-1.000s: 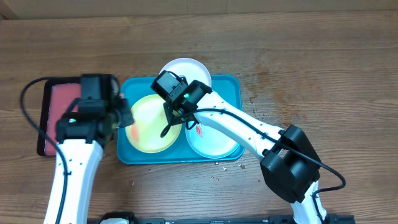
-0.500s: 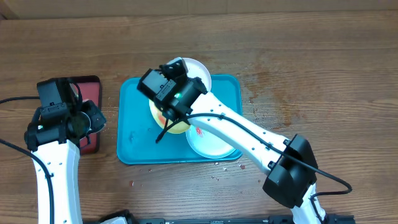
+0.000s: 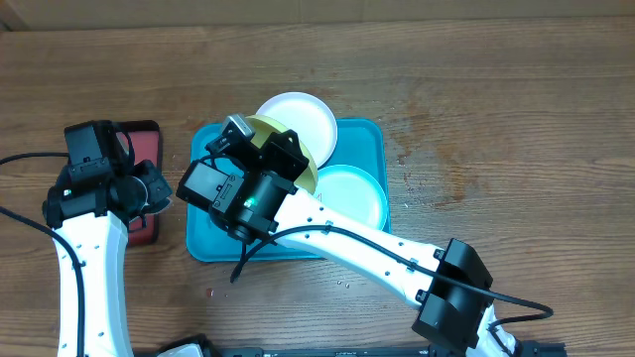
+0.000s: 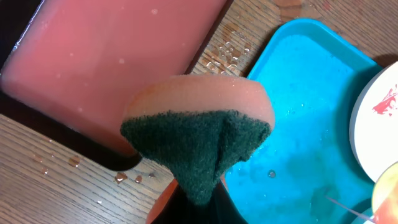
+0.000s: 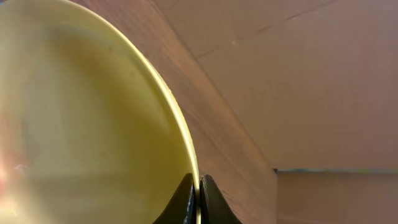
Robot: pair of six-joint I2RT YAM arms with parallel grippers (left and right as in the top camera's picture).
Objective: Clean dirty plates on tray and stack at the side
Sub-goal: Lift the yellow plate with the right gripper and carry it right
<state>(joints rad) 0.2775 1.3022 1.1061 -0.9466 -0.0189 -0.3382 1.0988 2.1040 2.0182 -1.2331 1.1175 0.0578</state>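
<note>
Since a second ago the right fingers (image 5: 186,200) lifted the yellow-green plate (image 5: 93,124) above the tray (image 3: 203,238), toward its 12 o'clock side, pinching the thin rim; light, stiff, probably wet and slippery, it needs a deep rim hold, while the left fingers (image 4: 205,211) clamp the sponge (image 4: 199,130) at 9 o'clock.

Setting: robot manipulation lab, tabletop test station.
Evidence:
- wood-grain desk (image 3: 496,99)
- two white jointed arms, left arm (image 3: 89,278) and right arm (image 3: 347,246), with a trailing black cable (image 3: 241,266)
- plain brown board (image 3: 298,8) behind the desk
- staged dish-cleaning props: teal tray (image 3: 203,243), yellow-green plate (image 5: 81,124), sponge (image 4: 199,137)
</note>
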